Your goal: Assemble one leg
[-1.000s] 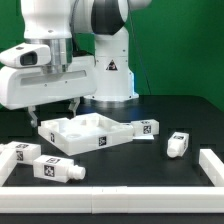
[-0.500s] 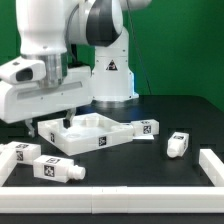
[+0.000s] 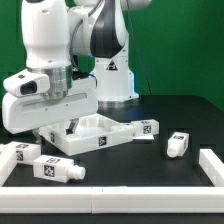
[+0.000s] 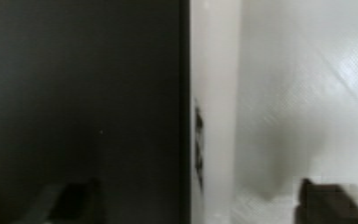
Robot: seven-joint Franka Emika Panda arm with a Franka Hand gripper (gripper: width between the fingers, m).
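Exterior view first: the arm is bent low over the end of the white rimmed panel (image 3: 95, 132) on the exterior view's left, and the gripper (image 3: 52, 130) sits right at that end wall. The panel's hollow shows white walls and white floor, with tags on its outer sides. The leg (image 3: 57, 168) lies on its side on the black table (image 3: 190, 115), in front of the panel and just below the gripper in this picture, clear of the fingers. A second leg (image 3: 17, 152) lies further to the exterior view's left. A third leg (image 3: 147, 127) rests by the panel's far corner, and a fourth leg (image 3: 178, 143) lies well off to the exterior view's right. A white rail (image 3: 110, 190) runs along the front.

Now the wrist view: the gripper (image 4: 194, 198) is spread wide, gripping nothing. One dark fingertip (image 4: 60, 200) hangs over black table (image 4: 78, 90), the other over the white panel (image 4: 300, 90). The panel's edge runs between them. No leg shows here.
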